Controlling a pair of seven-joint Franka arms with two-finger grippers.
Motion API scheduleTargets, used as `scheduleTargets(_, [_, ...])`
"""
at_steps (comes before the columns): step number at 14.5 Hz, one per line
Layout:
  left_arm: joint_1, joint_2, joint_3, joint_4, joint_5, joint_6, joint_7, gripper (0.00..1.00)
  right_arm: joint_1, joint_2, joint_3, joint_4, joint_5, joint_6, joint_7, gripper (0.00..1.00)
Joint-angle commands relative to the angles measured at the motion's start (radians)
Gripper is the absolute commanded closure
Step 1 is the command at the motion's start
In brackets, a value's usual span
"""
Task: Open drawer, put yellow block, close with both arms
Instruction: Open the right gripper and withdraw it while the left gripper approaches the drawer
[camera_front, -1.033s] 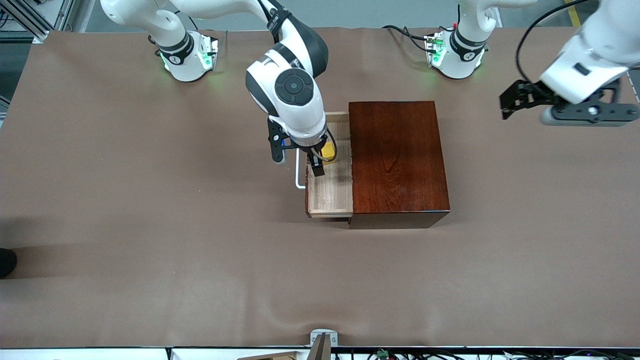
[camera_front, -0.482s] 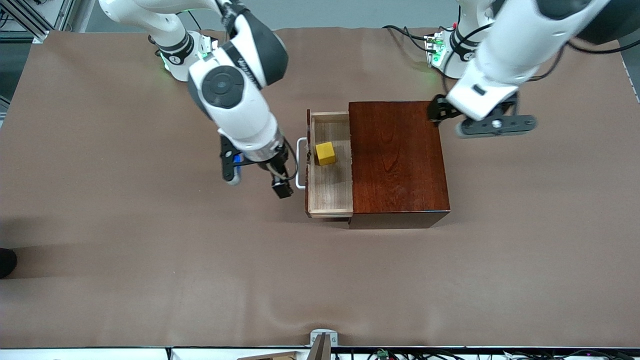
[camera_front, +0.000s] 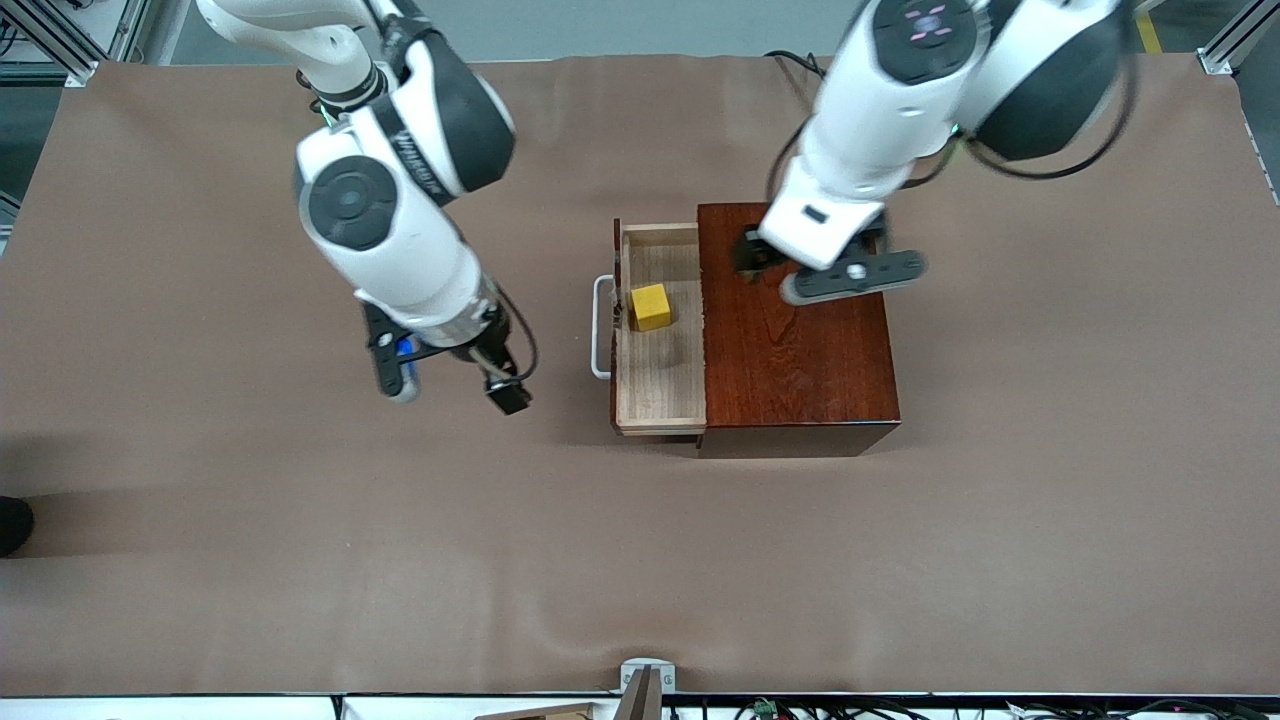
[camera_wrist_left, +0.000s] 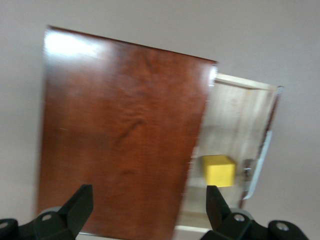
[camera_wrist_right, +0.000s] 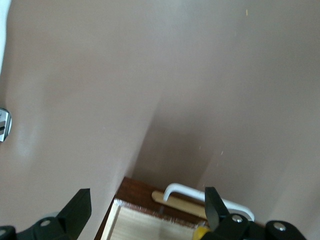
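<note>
The drawer (camera_front: 660, 385) stands pulled out of the reddish-brown box (camera_front: 800, 340), its white handle (camera_front: 598, 330) toward the right arm's end. The yellow block (camera_front: 650, 306) lies in the drawer, free of both grippers. My right gripper (camera_front: 500, 390) is open and empty, over the table beside the handle. The right wrist view shows its open jaws (camera_wrist_right: 145, 215), the handle (camera_wrist_right: 200, 192) and the drawer (camera_wrist_right: 145, 227). My left gripper (camera_front: 752, 252) is open and empty over the box top. The left wrist view shows it (camera_wrist_left: 147, 210) over the box (camera_wrist_left: 120, 130), with the block (camera_wrist_left: 218, 170) in the drawer (camera_wrist_left: 235, 120).
The brown table cover (camera_front: 300, 550) spreads all round the box. The arms' bases stand along the table edge farthest from the front camera.
My right gripper let go of the yellow block in the drawer and moved away toward the right arm's end. My left arm swung in from the table's end to over the box.
</note>
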Motion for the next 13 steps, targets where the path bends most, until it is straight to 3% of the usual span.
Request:
scheduleTargets(1, [-0.091,0.120,0.004,0.113,0.063,0.036,-0.166,0.00,-0.057,-0.032,0.015,0.029,-0.016,-0.075,-0.167,0.00])
scheduleTargets(5, [-0.237,0.241,0.053,0.191,0.104,0.162,-0.407,0.00,-0.178,-0.075,0.018,0.031,-0.004,-0.150,-0.426,0.00])
scheduleTargets(10, [-0.549,0.367,0.327,0.271,0.104,0.295,-0.648,0.00,-0.242,-0.106,0.017,0.040,-0.004,-0.216,-0.586,0.00])
scheduleTargets(13, [-0.598,0.410,0.356,0.296,0.100,0.419,-0.768,0.00,-0.308,-0.118,0.018,0.058,-0.001,-0.271,-0.716,0.00])
